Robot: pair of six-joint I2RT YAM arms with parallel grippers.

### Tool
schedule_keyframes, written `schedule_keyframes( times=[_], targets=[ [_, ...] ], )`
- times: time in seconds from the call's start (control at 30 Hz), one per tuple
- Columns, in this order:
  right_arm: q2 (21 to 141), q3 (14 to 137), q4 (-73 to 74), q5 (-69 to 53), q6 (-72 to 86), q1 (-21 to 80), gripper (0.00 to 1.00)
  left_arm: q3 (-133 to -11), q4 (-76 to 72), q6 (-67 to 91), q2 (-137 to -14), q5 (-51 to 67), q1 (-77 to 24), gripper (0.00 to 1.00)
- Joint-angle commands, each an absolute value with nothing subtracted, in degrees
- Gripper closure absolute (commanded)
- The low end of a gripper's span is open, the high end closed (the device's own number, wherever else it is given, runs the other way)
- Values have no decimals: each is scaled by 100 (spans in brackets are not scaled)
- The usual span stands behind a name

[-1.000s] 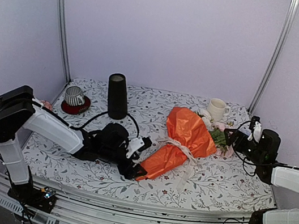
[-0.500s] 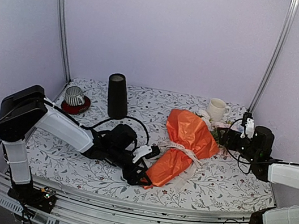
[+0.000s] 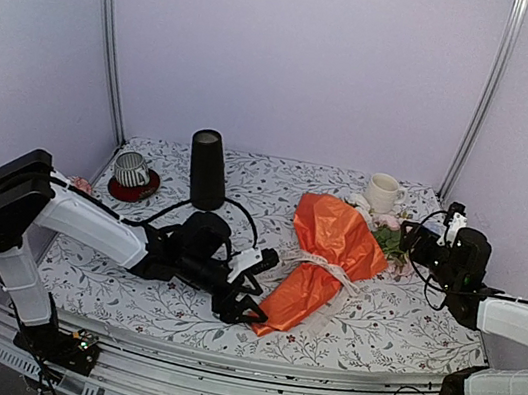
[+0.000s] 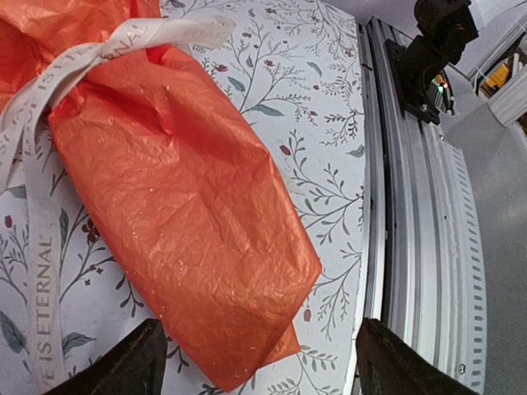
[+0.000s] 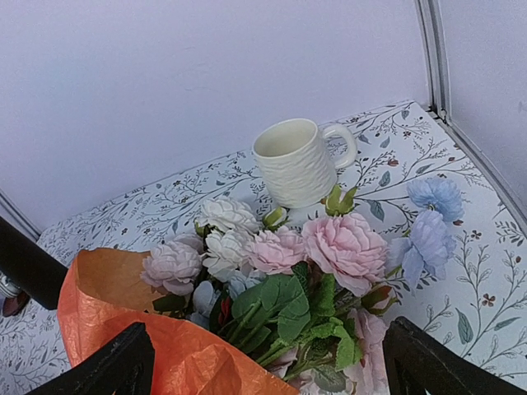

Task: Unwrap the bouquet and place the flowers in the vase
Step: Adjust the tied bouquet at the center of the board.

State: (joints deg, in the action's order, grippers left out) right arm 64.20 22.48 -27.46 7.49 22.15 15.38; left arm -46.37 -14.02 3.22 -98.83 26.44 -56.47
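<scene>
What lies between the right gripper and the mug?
The flowers poking from the bouquet lie between right gripper and mug, seen in the right wrist view.

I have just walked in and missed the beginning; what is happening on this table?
Two robot arms face a cone-shaped bouquet in crinkly orange paper, lying on the floral-print table, still tied with whitish ribbon. The left end effector is open at the cone's narrow tip; the right end effector is open near the pink, white and pale blue flowers. Neither holds anything. The tall matte black vase stands upright at the back, without flowers.
</scene>
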Motion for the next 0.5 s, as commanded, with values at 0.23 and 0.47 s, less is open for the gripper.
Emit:
schedule_keyframes(
  times=[0.23,0.47],
  targets=[
    [6335,2225,-2817,-452,2022,1574,2,-4129,-1837,239,-9220,1916,-5675,19],
    [5890,2098,-1578,-546,2251,1976,9,-3958,-2113,414,-9029,1703,-5368,19]
  ],
)
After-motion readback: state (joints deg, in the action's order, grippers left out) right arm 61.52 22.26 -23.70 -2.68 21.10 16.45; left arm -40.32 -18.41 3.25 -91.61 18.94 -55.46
